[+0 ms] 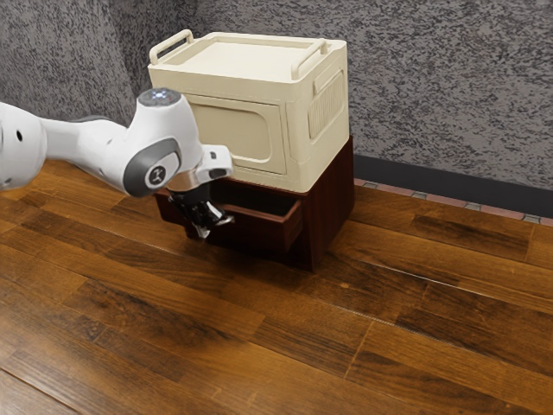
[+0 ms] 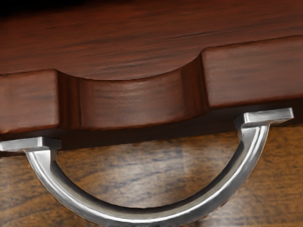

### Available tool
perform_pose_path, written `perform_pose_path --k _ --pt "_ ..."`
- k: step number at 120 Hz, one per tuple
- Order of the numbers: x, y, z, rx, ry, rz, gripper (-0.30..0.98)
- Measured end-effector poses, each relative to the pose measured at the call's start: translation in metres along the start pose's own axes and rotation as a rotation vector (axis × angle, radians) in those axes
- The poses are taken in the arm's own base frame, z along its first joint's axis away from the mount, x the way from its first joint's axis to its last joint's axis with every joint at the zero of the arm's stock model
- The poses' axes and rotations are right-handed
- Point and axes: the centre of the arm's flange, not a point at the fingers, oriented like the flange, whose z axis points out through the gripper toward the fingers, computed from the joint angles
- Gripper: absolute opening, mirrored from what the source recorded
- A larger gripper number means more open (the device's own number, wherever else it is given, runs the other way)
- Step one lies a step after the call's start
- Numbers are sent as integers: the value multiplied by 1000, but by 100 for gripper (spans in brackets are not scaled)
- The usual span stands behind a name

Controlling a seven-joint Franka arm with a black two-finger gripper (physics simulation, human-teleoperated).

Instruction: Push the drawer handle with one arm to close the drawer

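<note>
Floorboards [image 1: 415, 346] spread beneath and in front of the drawer [image 1: 259, 233], with a mottled gray wall [image 1: 441, 86] behind it. The drawer juts from its dark red cabinet [image 1: 335, 207], under a cream box [image 1: 251, 89]; its front edge dips near the silver handle [image 2: 142, 216]. The gripper [image 1: 207, 226] is at the drawer's front, whether open or closed I cannot tell.

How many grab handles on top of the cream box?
2. One grab handle is at the exterior view's left end of the cream box, the other at the exterior view's right end.
</note>
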Motion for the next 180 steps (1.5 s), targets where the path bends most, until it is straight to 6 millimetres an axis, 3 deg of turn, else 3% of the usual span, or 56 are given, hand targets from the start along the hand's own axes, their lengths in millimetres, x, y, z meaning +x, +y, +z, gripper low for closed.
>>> perform_pose_path --k 97,116,121,138,156,172,180 --pt "53 -2 13 5 135 145 -9" --pt "58 -3 16 3 136 147 -18" --pt "56 -3 11 -7 131 144 -1" --pt "22 7 -34 1 105 145 -7" --pt "-20 36 -81 -4 46 137 23" --pt "-40 75 -96 -17 -50 163 44" --pt "-46 78 -99 -30 -88 141 51"
